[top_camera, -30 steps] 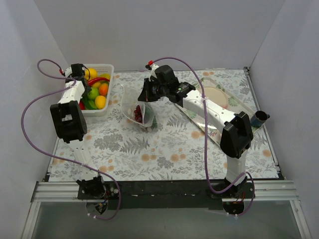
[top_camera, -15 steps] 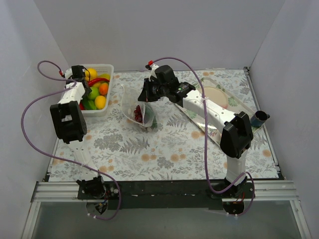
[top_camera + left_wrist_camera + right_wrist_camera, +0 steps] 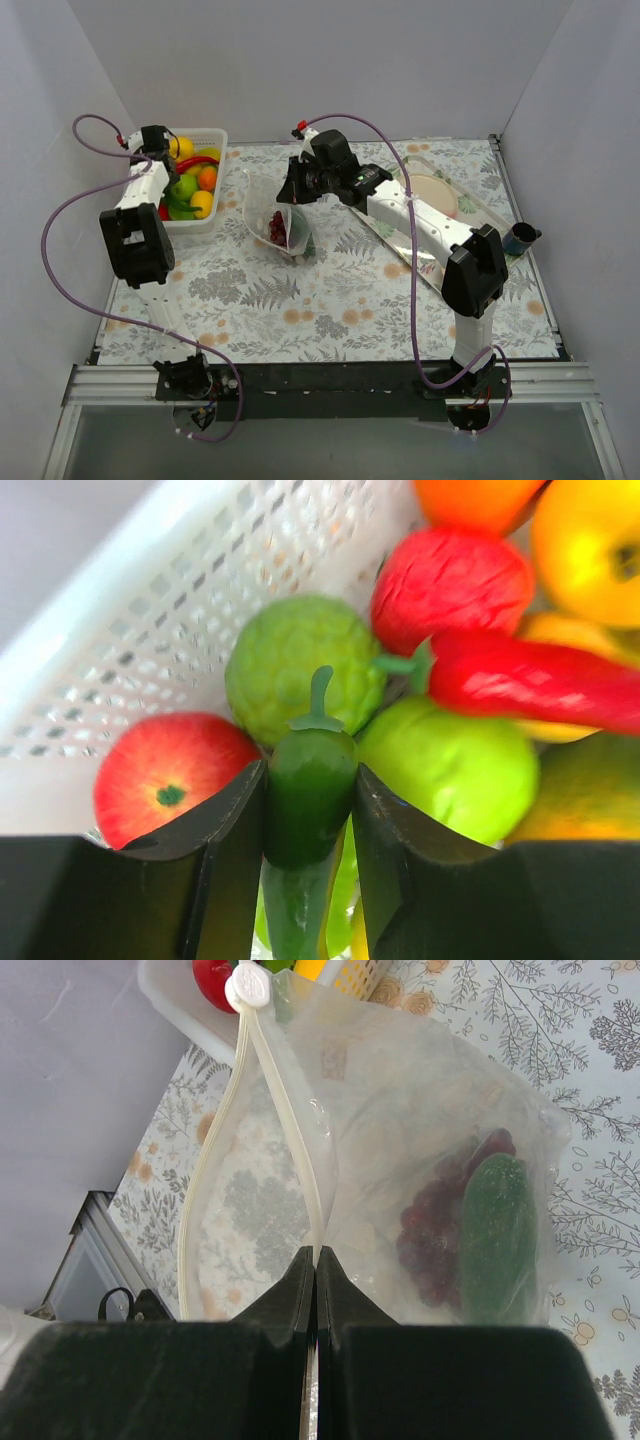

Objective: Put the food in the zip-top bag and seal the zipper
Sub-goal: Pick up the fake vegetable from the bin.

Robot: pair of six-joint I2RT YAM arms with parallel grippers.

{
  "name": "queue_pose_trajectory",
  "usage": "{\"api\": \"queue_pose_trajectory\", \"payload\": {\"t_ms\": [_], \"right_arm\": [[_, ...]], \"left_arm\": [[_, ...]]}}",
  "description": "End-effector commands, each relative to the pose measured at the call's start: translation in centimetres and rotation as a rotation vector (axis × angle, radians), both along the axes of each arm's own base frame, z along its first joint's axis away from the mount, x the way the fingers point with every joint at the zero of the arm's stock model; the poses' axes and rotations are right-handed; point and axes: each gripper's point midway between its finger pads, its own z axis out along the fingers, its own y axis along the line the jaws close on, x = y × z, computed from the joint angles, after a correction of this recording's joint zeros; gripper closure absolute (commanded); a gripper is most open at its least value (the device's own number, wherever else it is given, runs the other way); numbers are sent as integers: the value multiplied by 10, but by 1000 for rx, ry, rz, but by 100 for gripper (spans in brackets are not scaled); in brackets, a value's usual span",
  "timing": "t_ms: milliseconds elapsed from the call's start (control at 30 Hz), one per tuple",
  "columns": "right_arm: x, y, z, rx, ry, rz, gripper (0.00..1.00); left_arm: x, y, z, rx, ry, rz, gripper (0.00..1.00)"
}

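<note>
In the left wrist view my left gripper point(image 3: 310, 780) is down in the white basket point(image 3: 150, 630), shut on a green pepper point(image 3: 310, 810) with a pad against each side. Around it lie a red apple point(image 3: 165, 775), a bumpy green fruit point(image 3: 300, 660), a red pepper point(image 3: 530, 685) and a smooth green fruit point(image 3: 450, 765). My right gripper point(image 3: 315, 1252) is shut on one strip of the zipper point(image 3: 290, 1160), holding the zip-top bag point(image 3: 420, 1110) open. Inside the bag lie dark grapes point(image 3: 440, 1230) and a cucumber point(image 3: 497, 1230). From above, the bag point(image 3: 270, 215) hangs just right of the basket point(image 3: 215, 132).
A shiny tray point(image 3: 395, 240) with a beige plate point(image 3: 432, 193) lies at the right, under my right arm. A dark cup point(image 3: 522, 238) stands at the table's right edge. The bag's white slider point(image 3: 250, 988) sits at the far end of the zipper. Grey walls close three sides.
My left gripper's jaws have narrowed onto the green pepper in the basket. The right gripper and the bag have not moved.
</note>
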Motion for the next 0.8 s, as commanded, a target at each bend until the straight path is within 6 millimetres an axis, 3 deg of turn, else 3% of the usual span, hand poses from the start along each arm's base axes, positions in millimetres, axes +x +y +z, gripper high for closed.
{"api": "queue_pose_trajectory", "payload": {"t_ms": [0,33,267,500,533,600,633,667,700,733,767], "right_arm": [[-2,5,34,48,-50,19,99],[-3,6,34,46,-47,22,99],[-3,10,33,32,-47,26,99],[0,8,33,15,-51,13,99],[0,8,34,16,-53,14,99],[1,10,33,11,-51,17,99],[1,10,34,10,-53,21,99],[2,10,31,6,-46,19,99],[2,11,33,8,-49,21,99],[2,11,33,8,-47,24,99],[2,11,32,7,-45,23,99]], "left_arm": [[2,12,84,88,-120,2,92],[0,12,87,95,-121,2,96],[-10,8,113,180,-134,14,97],[-16,-7,167,272,-213,3,97],[-19,-11,185,274,-257,-10,97],[-19,-33,194,265,-299,-87,97],[-22,-43,218,266,-375,-118,97],[-24,-60,227,265,-405,-172,97],[-26,-71,223,246,-414,-225,96],[-25,-95,233,236,-467,-288,96],[-37,-104,257,219,-541,-310,95]]}}
